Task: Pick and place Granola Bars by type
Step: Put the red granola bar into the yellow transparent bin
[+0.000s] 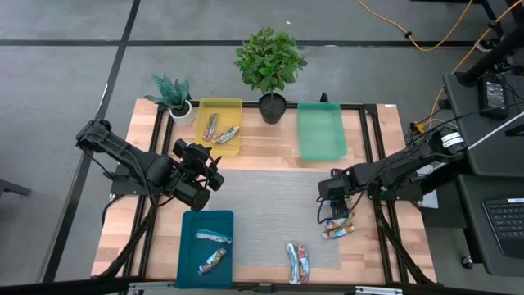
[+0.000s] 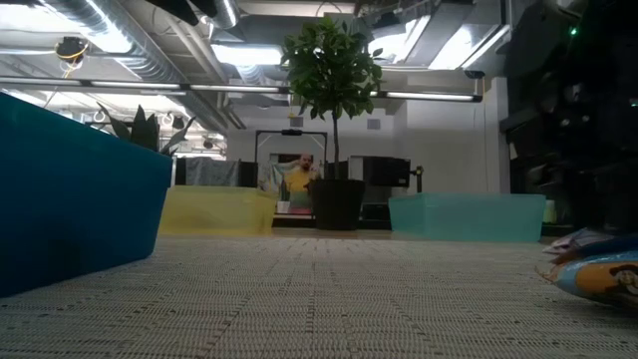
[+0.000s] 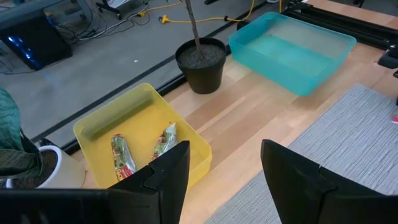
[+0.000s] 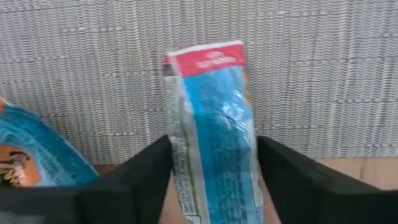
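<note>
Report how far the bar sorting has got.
Done: two bars lie in the yellow tray and two in the blue tray; the green tray holds none.
In hand: the right pincer straddles a blue bar with a red end on the mat, not yet clamped.
Left: that bar, two others beside it, and two near the front edge. The left pincer hovers open.

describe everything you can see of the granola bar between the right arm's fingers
The granola bar has a shiny, crinkled light blue wrapper with a red end band carrying white print. It lies flat at the grey woven mat's edge, partly over bare wood, between the right gripper's two dark fingers. Contact can't be told.
</note>
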Available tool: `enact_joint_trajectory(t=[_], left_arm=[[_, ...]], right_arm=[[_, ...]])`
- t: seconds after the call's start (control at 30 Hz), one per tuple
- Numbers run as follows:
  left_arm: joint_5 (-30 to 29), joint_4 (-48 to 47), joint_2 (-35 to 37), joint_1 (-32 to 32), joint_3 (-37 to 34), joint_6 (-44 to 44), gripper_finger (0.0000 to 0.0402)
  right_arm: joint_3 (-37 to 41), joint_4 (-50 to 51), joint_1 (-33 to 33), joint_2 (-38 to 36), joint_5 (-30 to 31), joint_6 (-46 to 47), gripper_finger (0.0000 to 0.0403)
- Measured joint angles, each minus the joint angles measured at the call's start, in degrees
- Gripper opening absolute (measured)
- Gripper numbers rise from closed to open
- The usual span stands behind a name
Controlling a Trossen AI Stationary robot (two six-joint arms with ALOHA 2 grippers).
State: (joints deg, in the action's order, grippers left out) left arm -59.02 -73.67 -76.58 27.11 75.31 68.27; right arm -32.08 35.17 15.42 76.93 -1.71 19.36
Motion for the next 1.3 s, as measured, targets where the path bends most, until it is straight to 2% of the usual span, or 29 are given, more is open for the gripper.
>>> enact_joint_trajectory(t=[0.3, 0.47, 0.6, 0.73, 0.9, 1.13, 1.2, 1.3], left_arm=[[0.0, 0.0, 0.0, 0.0, 0.0, 0.0, 0.0187], [0.0, 0.0, 0.0, 0.0, 0.0, 0.0, 0.0187], [0.0, 0.1, 0.0, 0.0, 0.0, 0.0, 0.0185], [0.0, 0.1, 0.0, 0.0, 0.0, 0.0, 0.0185], [-0.4, 0.1, 0.0, 0.0, 0.0, 0.0, 0.0185], [-1.5, 0.2, 0.0, 0.0, 0.0, 0.0, 0.0185], [-1.5, 0.2, 0.0, 0.0, 0.0, 0.0, 0.0184], [-1.6, 0.8, 0.0, 0.0, 0.0, 0.0, 0.0184]], right_arm=[[0.0, -0.1, 0.0, 0.0, -0.7, 1.8, 0.012], [0.1, 1.5, 0.0, -1.1, -1.5, 3.1, 0.0077], [-3.0, 8.3, 0.0, -3.1, -1.0, 2.9, 0.0053], [-8.8, 17.3, 0.0, -5.6, 2.7, 1.2, 0.0042], [-18.1, 23.1, 0.0, -9.5, 9.6, 1.2, 0.004], [-29.7, 22.0, -0.2, -14.8, 24.8, 1.2, 0.0039], [-32.2, 21.0, -0.8, -16.0, 27.2, 0.2, 0.0039], [-34.7, 17.3, -2.0, -17.7, 27.5, -3.2, 0.0039]])
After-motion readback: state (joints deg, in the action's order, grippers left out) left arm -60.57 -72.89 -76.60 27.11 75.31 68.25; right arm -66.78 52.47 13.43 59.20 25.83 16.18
